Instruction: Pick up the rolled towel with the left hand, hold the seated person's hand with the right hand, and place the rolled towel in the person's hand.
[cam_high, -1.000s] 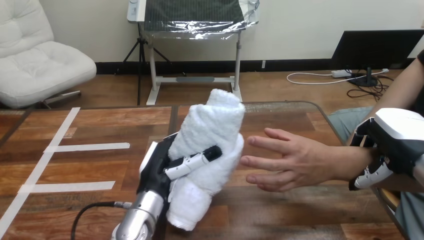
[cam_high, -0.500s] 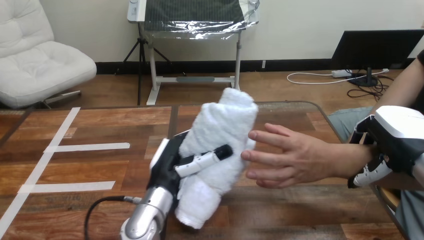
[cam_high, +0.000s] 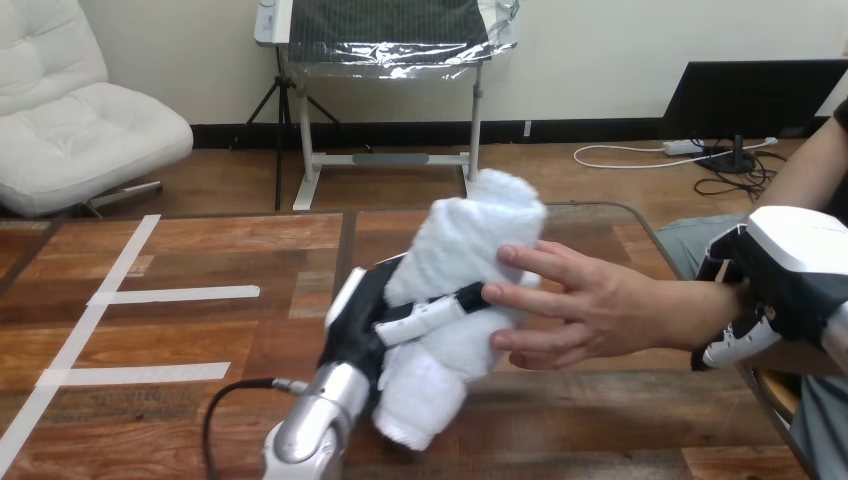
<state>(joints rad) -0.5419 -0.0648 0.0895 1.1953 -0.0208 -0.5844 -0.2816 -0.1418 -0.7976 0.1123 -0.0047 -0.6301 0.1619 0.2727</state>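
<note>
A white rolled towel (cam_high: 455, 300) stands tilted above the table, and my left hand (cam_high: 375, 318) is shut on its middle, thumb across the front. The person's hand (cam_high: 590, 312) reaches in from the right, palm toward the towel, its fingers lying on the towel's right side. My right hand (cam_high: 765, 290) sits at the person's wrist at the right edge, its fingers curled around the wrist from behind and below.
The wooden table (cam_high: 200, 330) carries white tape strips (cam_high: 175, 294) on its left half. Its right edge (cam_high: 700, 300) runs close by the person's forearm.
My left hand has carried the towel to the right until it met the person's fingers. The person's hand and my right hand have barely moved.
</note>
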